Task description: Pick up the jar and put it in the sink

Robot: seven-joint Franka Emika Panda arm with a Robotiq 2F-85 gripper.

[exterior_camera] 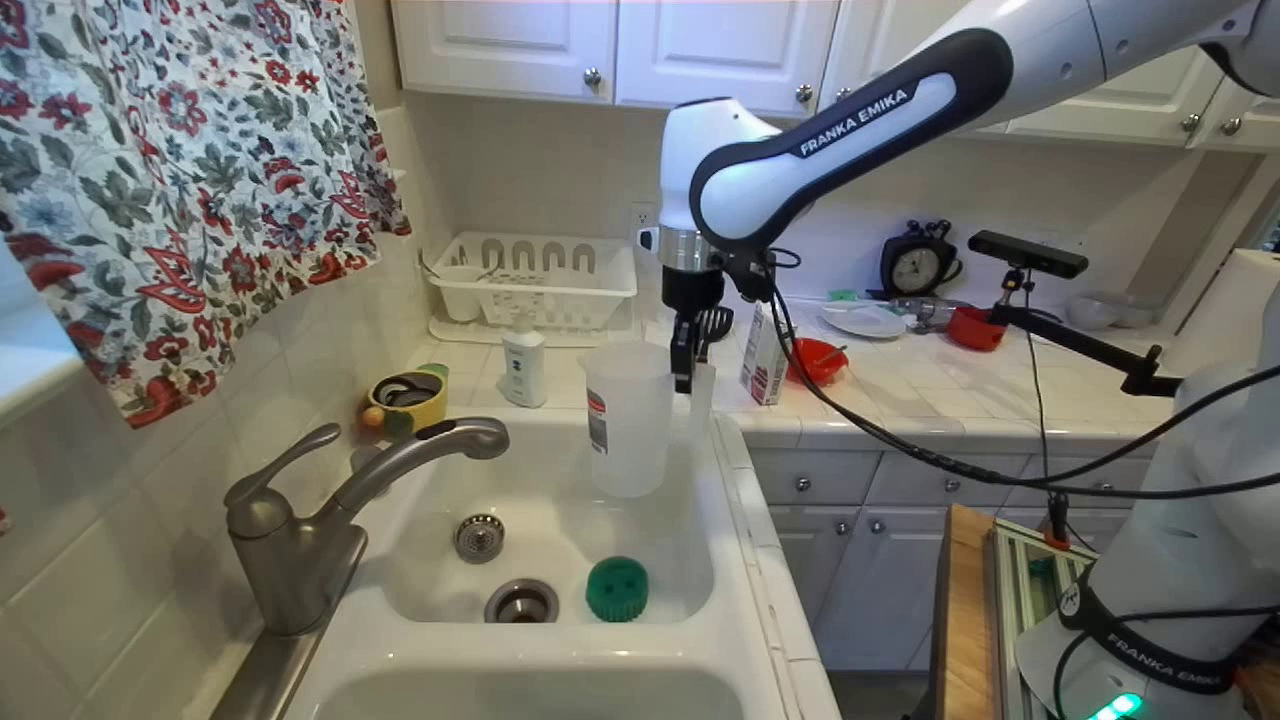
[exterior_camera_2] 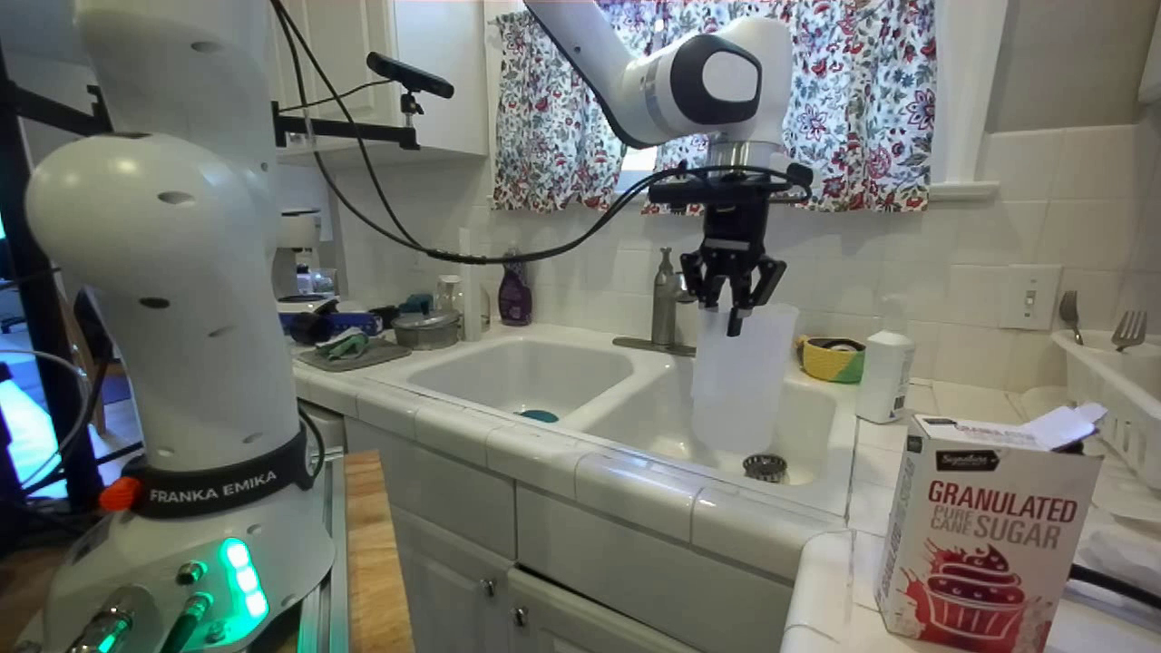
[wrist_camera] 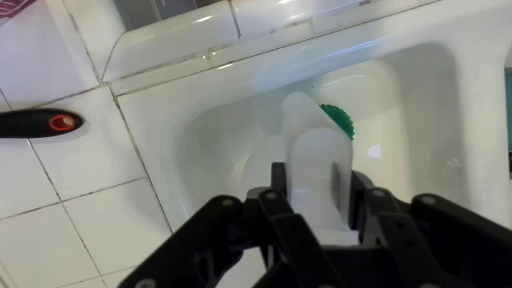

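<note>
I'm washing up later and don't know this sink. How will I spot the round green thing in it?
Find the white double sink, then the basin where the gripper holds the translucent jar. In an exterior view, the round green thing lies just right of the open metal drain. Its colour and ridged edge set it apart from the drain and the metal strainer.

White tiled counter in an exterior view. Bears, at left, a white bottle and, farther off, a dish rack; to the right, a sugar box, a red bowl beside it, and a white plate beyond.
</note>
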